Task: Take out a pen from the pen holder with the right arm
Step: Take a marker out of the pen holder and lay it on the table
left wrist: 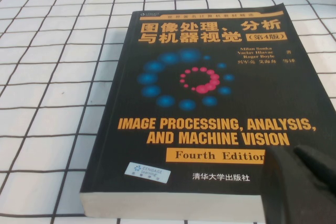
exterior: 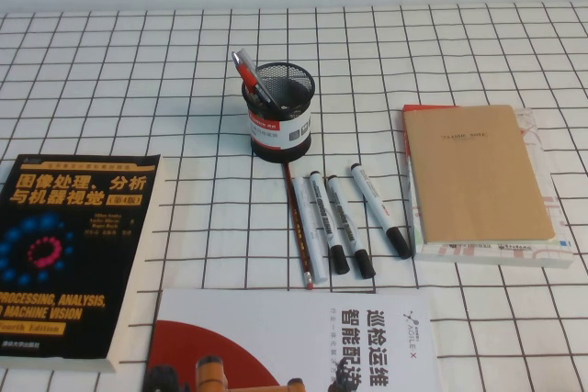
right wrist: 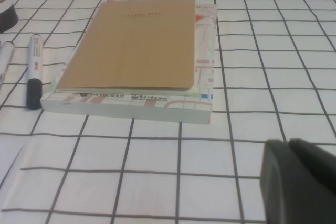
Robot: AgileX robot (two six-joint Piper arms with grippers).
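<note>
1. Pen holder (exterior: 280, 112): a black mesh cup with a white label band. It stands upright on the grid-patterned worktop (exterior: 138, 71) and serves as the landmark for all entries.
2. Pen (exterior: 253, 80): red and silver, standing inside the pen holder. It leans over the rim on the holder's left side and has not been taken out.
3. Loose pens: a red pencil (exterior: 298, 224) and white markers with black caps (exterior: 351, 227) lie side by side on the worktop. They sit just nearer the robot than the pen holder.
4. Black textbook (left wrist: 199, 103): lies flat, well to the left of the pen holder and nearer the robot.
5. Brown notebook (right wrist: 136, 40): rests on top of a white book (right wrist: 131, 106), to the right of the pen holder. One marker (right wrist: 34, 69) lies just beside this stack.
6. Booklet (exterior: 303, 341): white with a red patch, at the near edge, on the robot's side of the loose pens.
7. Left pincer (left wrist: 294, 156): above the near corner of the black textbook, well apart from the pen holder. Whether it is released or clenched cannot be told.
8. Right pincer (right wrist: 286, 148): clenched and grasping nothing. It hangs above the bare worktop on the robot's side of the notebook stack, well apart from the pen holder.
</note>
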